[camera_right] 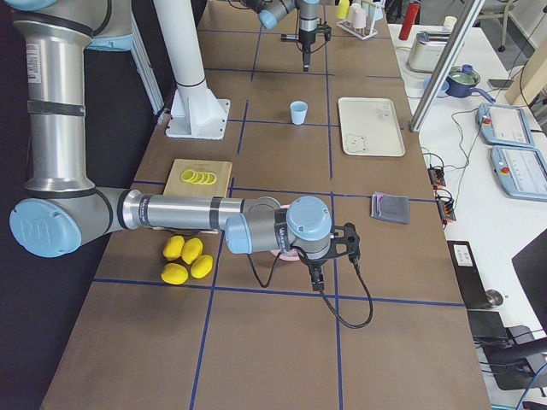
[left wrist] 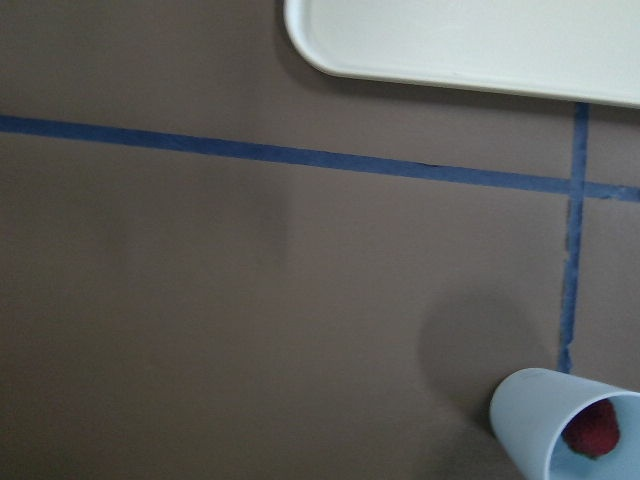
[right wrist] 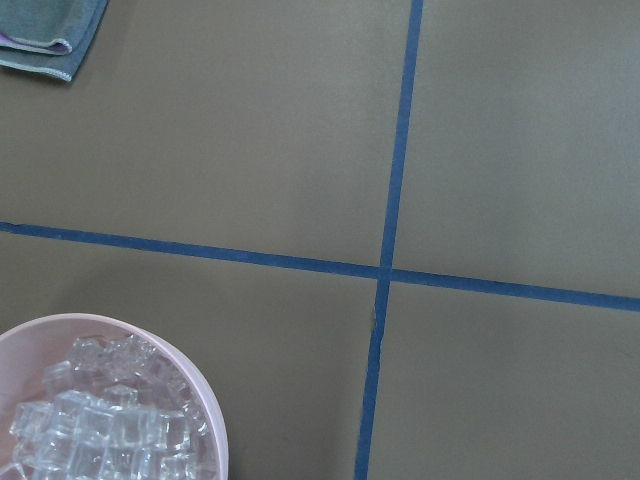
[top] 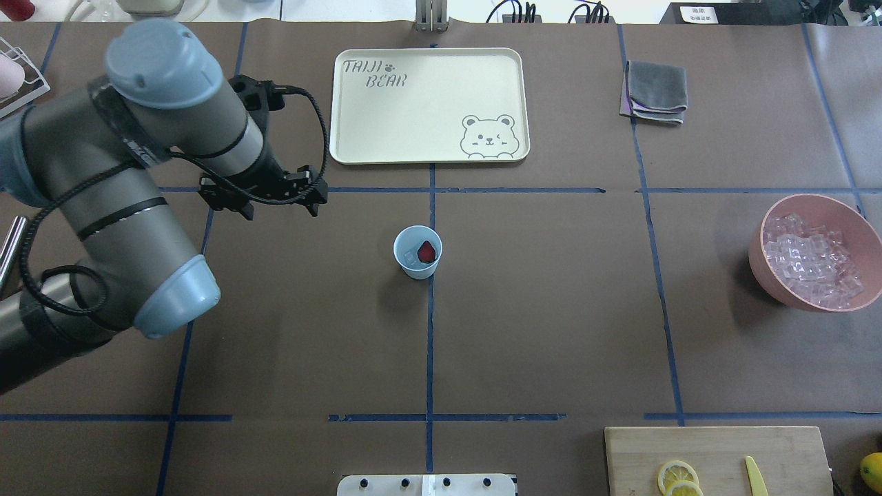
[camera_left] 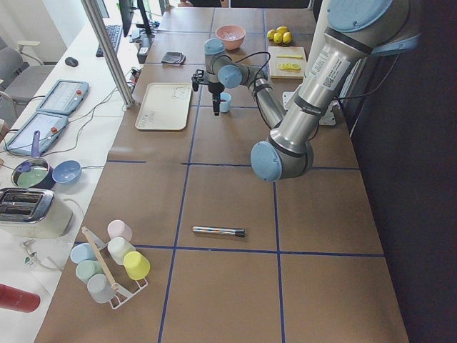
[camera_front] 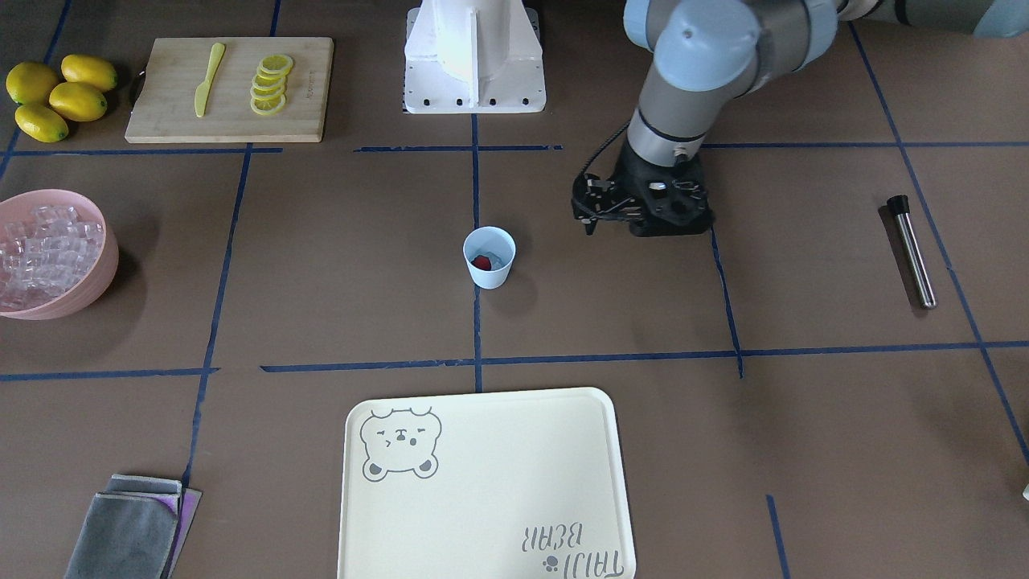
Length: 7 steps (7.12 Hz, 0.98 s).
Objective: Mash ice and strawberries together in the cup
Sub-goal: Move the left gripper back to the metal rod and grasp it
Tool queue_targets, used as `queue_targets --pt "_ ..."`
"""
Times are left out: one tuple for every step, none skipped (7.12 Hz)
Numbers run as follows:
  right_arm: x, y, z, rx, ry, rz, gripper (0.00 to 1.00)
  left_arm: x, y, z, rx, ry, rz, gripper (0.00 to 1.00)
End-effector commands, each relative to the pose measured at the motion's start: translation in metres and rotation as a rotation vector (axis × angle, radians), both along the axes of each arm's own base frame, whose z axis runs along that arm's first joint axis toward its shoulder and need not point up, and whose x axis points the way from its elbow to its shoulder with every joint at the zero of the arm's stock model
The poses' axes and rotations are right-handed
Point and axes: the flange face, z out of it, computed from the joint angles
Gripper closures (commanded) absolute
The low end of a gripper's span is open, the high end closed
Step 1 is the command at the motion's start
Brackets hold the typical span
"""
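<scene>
While upright, cup (camera_front: 489, 257) mouth upward.

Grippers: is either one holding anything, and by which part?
Nothing is held. The left gripper hangs empty beside the cup; the right gripper shows nothing in it, near the pink bowl.

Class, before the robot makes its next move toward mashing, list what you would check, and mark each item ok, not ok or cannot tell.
1. Cup upright and in the open: ok.
2. Strawberry inside the cup: ok.
3. Ice fills the bowl; any in the cup: cannot tell.
4. Left hand empty: ok.
5. Mashing tool held: not ok; the metal rod, likely the masher, lies apart from both hands.
6. Right hand away from the cup: ok.
</scene>
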Motion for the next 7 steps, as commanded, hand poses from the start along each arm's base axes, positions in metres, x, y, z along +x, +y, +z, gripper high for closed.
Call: queue_targets --pt "-0.002 -0.002 -0.001 0.006 0.028 -0.004 0.00 -0.106 0.006 0.080 0.060 -0.056 0.068 0.00" --pt "-0.008 -0.002 -0.001 0.007 0.033 -0.018 0.00 -0.150 0.001 0.119 0.055 -0.071 0.089 0.00" --pt "-0.019 -0.004 0.001 0.008 0.063 -0.040 0.00 -0.188 -0.002 0.150 0.045 -0.094 0.078 0.00" --pt "-0.029 -0.004 0.006 0.001 0.080 -0.060 0.00 -0.220 -0.003 0.181 0.056 -0.124 0.097 0.00" --pt "-0.028 -0.003 0.009 -0.038 0.086 -0.060 0.00 -0.245 -0.016 0.220 0.049 -0.150 0.116 0.00" --pt "-0.028 -0.001 0.004 -0.066 0.084 -0.061 0.00 -0.263 -0.026 0.252 0.024 -0.139 0.144 0.00" --pt "-0.025 0.001 -0.002 -0.088 0.083 -0.064 0.00 -0.271 -0.036 0.276 0.034 -0.128 0.143 0.00"
